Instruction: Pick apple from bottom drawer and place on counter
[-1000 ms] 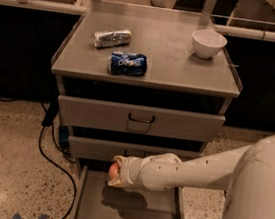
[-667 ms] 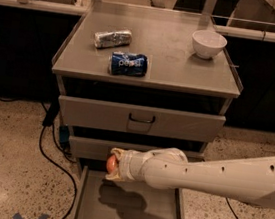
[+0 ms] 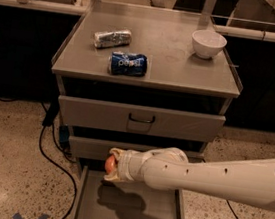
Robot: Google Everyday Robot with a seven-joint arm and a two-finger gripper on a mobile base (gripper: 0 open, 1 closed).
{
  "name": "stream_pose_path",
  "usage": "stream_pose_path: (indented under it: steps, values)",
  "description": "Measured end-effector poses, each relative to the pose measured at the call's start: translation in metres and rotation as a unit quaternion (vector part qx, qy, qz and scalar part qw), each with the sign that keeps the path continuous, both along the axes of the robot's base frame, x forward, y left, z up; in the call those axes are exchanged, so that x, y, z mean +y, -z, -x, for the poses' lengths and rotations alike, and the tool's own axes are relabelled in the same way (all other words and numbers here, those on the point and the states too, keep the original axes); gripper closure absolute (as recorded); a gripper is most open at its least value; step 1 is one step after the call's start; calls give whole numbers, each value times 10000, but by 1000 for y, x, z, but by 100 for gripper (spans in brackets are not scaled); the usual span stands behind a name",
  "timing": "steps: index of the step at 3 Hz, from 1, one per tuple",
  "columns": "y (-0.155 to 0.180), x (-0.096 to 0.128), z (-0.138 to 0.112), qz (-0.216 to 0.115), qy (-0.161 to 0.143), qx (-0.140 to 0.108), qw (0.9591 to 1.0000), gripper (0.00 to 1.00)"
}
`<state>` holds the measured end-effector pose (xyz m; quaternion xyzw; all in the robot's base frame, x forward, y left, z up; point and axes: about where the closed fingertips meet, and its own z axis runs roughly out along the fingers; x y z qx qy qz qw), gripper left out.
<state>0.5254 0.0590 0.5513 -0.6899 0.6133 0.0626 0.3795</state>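
The orange-red apple (image 3: 110, 164) sits between the fingers of my gripper (image 3: 114, 165), which is shut on it and held in the air above the bottom drawer (image 3: 129, 212). That drawer is pulled out, and its flat grey floor shows only the arm's shadow. My white arm (image 3: 209, 177) reaches in from the right, level with the middle drawer's front. The counter (image 3: 175, 56) lies well above the gripper, at the top of the cabinet.
On the counter lie a blue Pepsi can (image 3: 128, 64) on its side, a crumpled silver packet (image 3: 112, 38) and a white bowl (image 3: 208, 43) at the back right. The top drawer (image 3: 141, 119) with a dark handle is closed. A black cable (image 3: 53, 158) trails on the floor to the left.
The gripper has risen slightly and shifted left with the apple in it, while the arm has stretched out further from the right.
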Motion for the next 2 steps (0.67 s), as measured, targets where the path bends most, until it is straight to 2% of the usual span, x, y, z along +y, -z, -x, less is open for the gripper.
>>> stream_pose_path:
  steps: [1, 2]
  values:
    - [-38, 9, 14, 84, -75, -23, 9999, 100]
    - [-91, 17, 27, 174, -146, -57, 9997, 100]
